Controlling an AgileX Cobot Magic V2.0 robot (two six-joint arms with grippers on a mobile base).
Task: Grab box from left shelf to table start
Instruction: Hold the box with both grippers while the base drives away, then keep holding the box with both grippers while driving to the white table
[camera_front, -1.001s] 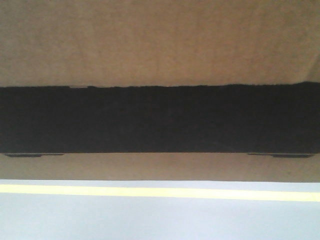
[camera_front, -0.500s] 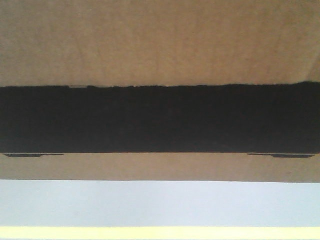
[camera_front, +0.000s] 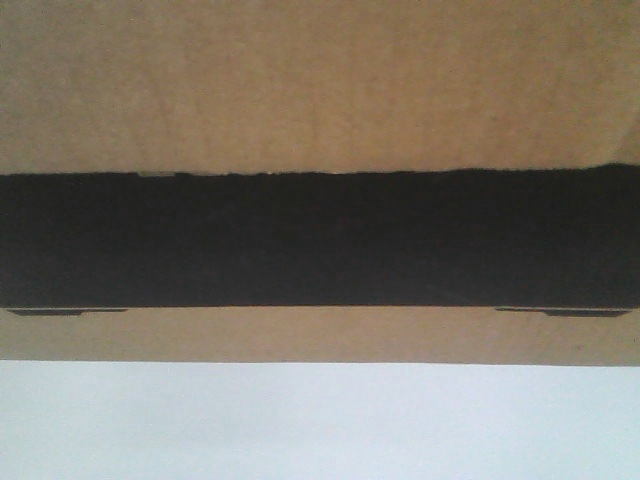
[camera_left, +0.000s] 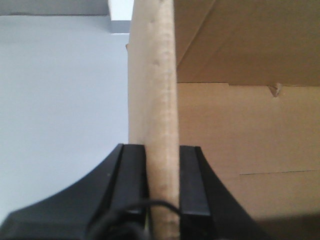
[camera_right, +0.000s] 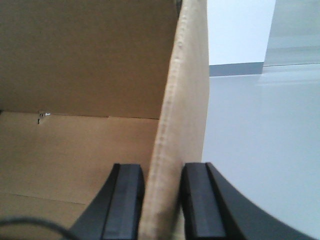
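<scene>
**Two-arm hold on the carton, wrist views first, then the front view.**

(a) Left gripper (camera_left: 161, 155): narrow, clamped on the upright left wall of the box (camera_left: 152, 75). The board's top edge runs straight ahead from between the jaws. The outer finger (camera_left: 131, 170) sits outside the wall and the inner finger (camera_left: 191, 170) sits inside it. Beyond the inner finger lie the bare brown inner faces of the open carton. Beyond the outer finger lies the pale floor (camera_left: 60, 100).

(b) Right gripper (camera_right: 161, 172): the mirror case, narrow and clamped on the right wall. Carton interior lies on its inner side and the pale surface on its outer side.

(c) Front view: the carton's broad face fills the frame edge to edge. Its black printed band runs across the frame, and a strip of floor shows under the lower edge. Neither gripper appears here. The base hangs above the floor.

Governing relation: the box lies between the two grippers, inward of each. Its long axis runs from one gripper to the other, crosswise to each wall's top edge. Neither arm is nearer, since each holds its own end. In my judgement any lowering or release depends on both arms moving together, so the span stays level and neither thin wall is bent or torn.
</scene>
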